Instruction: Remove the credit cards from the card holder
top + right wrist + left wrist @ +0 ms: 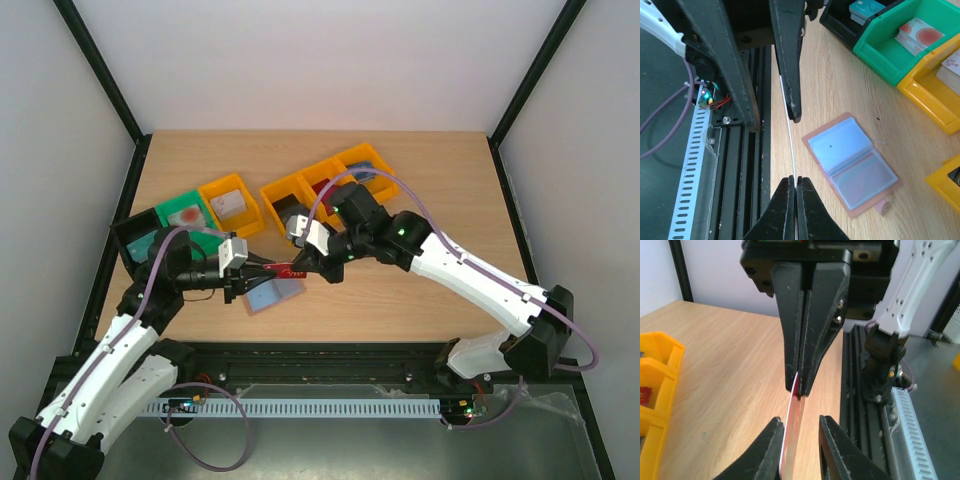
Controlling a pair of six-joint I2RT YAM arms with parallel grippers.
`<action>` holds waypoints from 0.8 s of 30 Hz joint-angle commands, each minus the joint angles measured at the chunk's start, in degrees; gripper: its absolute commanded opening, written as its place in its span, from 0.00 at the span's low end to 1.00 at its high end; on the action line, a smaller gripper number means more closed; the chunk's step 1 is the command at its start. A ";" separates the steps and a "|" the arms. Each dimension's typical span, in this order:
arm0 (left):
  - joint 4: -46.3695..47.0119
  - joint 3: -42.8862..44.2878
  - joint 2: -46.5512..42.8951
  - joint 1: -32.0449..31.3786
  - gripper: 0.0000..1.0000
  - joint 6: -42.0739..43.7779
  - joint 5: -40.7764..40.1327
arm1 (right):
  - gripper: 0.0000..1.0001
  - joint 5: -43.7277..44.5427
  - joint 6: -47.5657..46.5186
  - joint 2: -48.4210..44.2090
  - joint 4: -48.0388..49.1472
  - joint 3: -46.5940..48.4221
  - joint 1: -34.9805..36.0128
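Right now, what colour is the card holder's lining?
Light blue; the card holder has a tan rim. Best seen in the right wrist view.

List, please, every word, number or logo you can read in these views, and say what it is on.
No text can be read in any view.
Red card: a white mark, too small to read.
Stacked cards in the green bin: red-and-white print, blurred.
White card in the yellow bin: small marks, unreadable.
Card holder: no lettering shows.

card holder tan, light-blue lining; card red
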 commanded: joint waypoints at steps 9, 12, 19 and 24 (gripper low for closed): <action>8.36 -3.65 -1.68 -0.22 0.02 -11.19 -7.60 | 0.30 9.48 5.53 -6.14 13.97 -4.42 -0.39; 12.45 -6.52 -2.31 2.17 0.02 -20.94 -22.62 | 0.44 16.02 15.80 -6.60 25.32 -7.82 -7.20; 11.40 -11.55 -5.03 7.98 0.02 -28.54 -37.28 | 0.42 30.66 32.99 8.29 24.09 3.94 -19.91; 13.80 -14.03 -5.78 10.57 0.02 -35.78 -34.89 | 0.34 35.84 32.27 23.09 16.95 14.97 -22.07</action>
